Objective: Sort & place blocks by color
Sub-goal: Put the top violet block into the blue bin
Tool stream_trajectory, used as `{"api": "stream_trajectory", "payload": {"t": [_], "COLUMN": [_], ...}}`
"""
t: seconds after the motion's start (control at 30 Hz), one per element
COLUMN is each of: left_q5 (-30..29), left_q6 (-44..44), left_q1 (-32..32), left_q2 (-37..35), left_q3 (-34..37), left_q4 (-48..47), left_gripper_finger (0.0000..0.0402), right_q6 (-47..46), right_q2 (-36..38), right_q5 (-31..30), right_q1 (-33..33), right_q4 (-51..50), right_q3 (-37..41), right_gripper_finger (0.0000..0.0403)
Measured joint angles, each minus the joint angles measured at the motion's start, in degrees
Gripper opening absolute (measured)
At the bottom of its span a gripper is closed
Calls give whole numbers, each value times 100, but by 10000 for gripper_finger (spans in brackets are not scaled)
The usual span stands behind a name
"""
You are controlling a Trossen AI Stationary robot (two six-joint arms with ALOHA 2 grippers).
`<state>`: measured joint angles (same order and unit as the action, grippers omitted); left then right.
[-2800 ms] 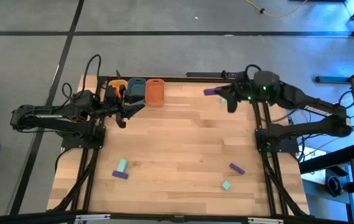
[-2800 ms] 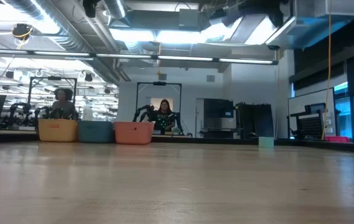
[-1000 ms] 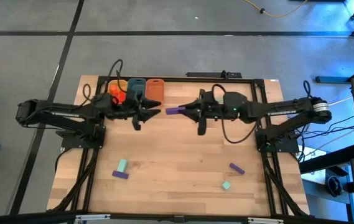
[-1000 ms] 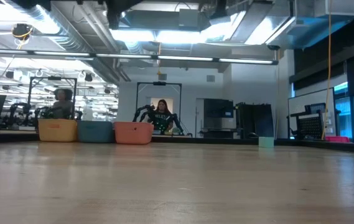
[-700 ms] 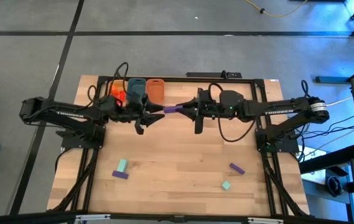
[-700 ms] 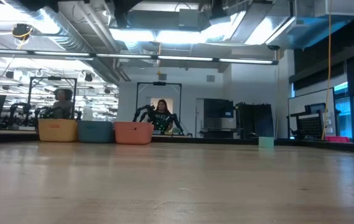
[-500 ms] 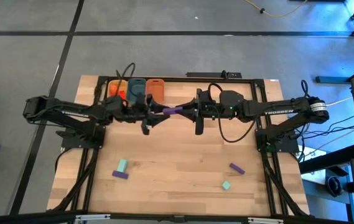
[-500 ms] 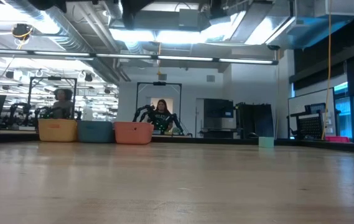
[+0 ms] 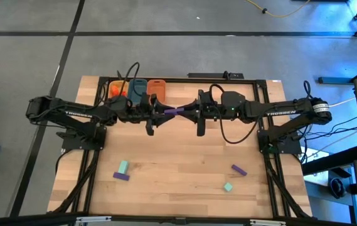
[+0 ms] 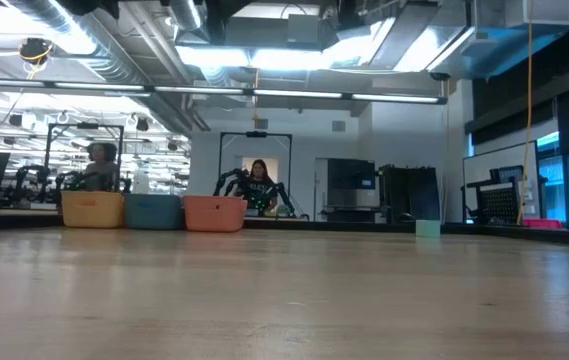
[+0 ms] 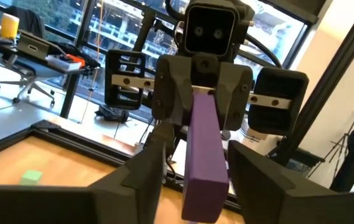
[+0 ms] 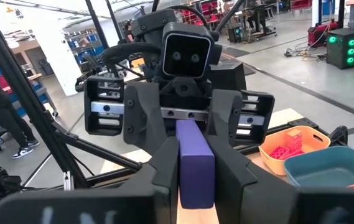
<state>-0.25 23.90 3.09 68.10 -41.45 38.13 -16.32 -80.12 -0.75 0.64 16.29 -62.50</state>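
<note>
My right gripper (image 9: 185,112) is shut on a purple bar block (image 9: 174,111), held high over the table's far middle. My left gripper (image 9: 164,112) faces it, open; in the left wrist view its fingers (image 11: 147,167) stand on either side of the bar's free end (image 11: 203,163). In the right wrist view the left gripper (image 12: 192,118) shows beyond the bar (image 12: 195,149). Several loose blocks lie flat on the near table: a teal one (image 9: 123,167), a purple one (image 9: 122,176), another purple one (image 9: 238,169), another teal one (image 9: 228,186). My right gripper pinches the purple bar between its two fingers (image 12: 164,171) at its right-hand end (image 12: 195,177). The fingers come level from the table's right and lie along the bar. The bar is lifted clear and sticks out level toward the left gripper.
Three tubs stand in a row at the far left edge: yellow (image 9: 116,88) with orange-red blocks inside, blue (image 9: 137,88), orange (image 9: 157,90). They also show in the low view (image 10: 154,211). A mint cube (image 10: 427,228) sits far right. People stand beyond the table.
My left gripper has moved toward the table's right until its open fingers stand around the purple bar's free end. My right gripper moved well toward the left at first, then kept still, with the bar level in its hold.
</note>
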Motion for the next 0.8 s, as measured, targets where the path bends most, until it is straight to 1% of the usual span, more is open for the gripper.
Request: {"api": "stream_trajectory", "payload": {"t": [0.1,0.23,0.27,0.3,0.37,0.53,0.8], "left_q5": [-2,21,28,28,26,5,-24], "left_q6": [0,-59,-79,-77,-27,16,11], "left_q1": [0,-4,-4,-4,-4,-4,0], "left_q2": [0,0,-2,-2,-2,-2,0], "left_q3": [0,0,0,0,0,0,0], "left_q4": [4,8,14,15,13,-1,-13], "left_gripper_finger": [120,54,46,46,46,46,46], "right_q6": [0,-91,-133,-176,-271,-290,-433], "right_q2": [0,0,2,2,2,0,0], "right_q5": [64,92,96,94,91,256,308], "right_q1": [0,0,0,0,0,2,37], "right_q4": [-2,-13,-6,-2,-3,-12,-88], "right_q3": [0,0,0,0,0,0,0], "right_gripper_finger": [61,61,61,62,76,138,222]}}
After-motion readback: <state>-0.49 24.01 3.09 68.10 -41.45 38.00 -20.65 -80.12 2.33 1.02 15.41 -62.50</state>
